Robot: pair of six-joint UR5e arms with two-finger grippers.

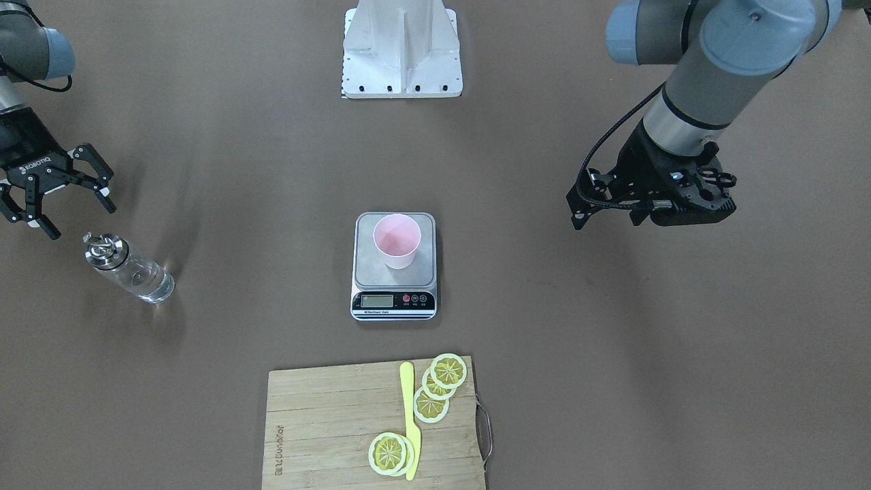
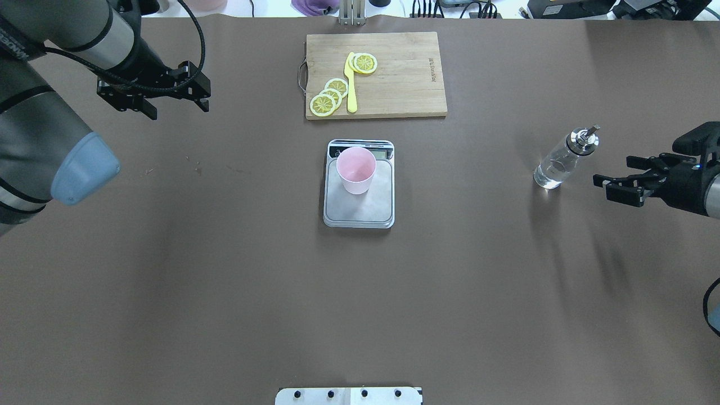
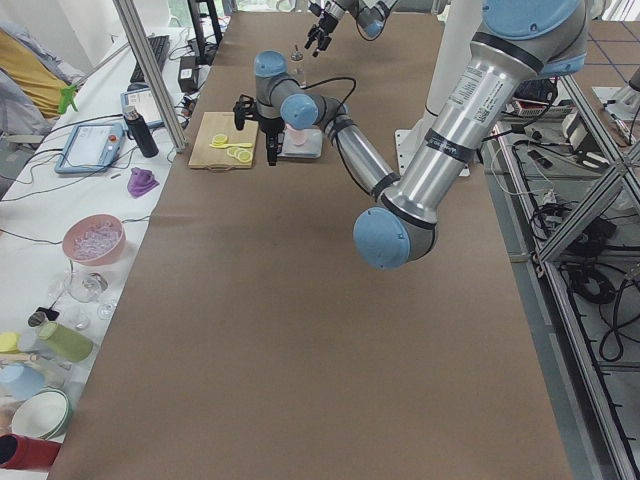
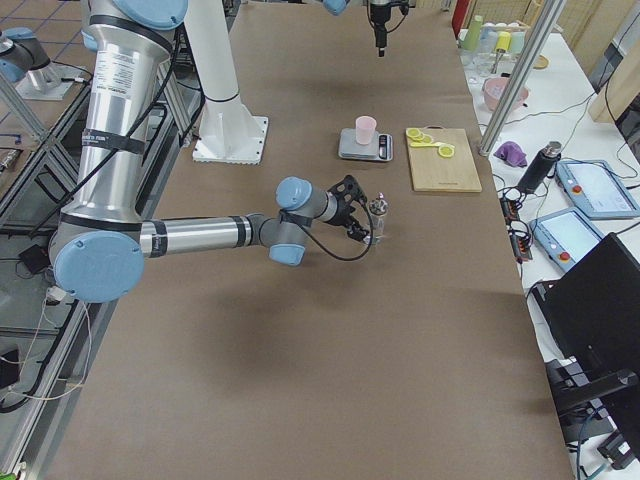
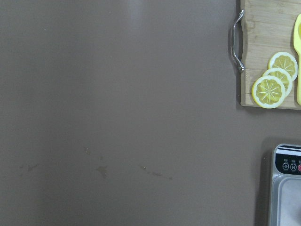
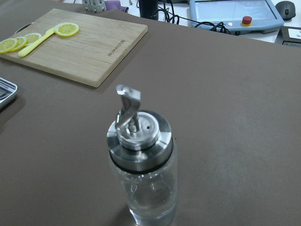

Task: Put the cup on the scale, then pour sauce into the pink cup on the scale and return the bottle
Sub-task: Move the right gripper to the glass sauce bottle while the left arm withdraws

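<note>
The pale pink cup stands upright on the silver scale at the table's middle. The clear glass bottle with its metal pourer stands upright on the table, with clear sauce low inside it. My right gripper is open just beside the bottle and does not touch it. My left gripper hangs open and holds nothing, far from the scale on the other side. The left wrist view shows only a corner of the scale.
A wooden cutting board with lemon slices and a yellow knife lies beyond the scale. The robot's white base plate is at the near table edge. Cluttered side tables flank the table's far side.
</note>
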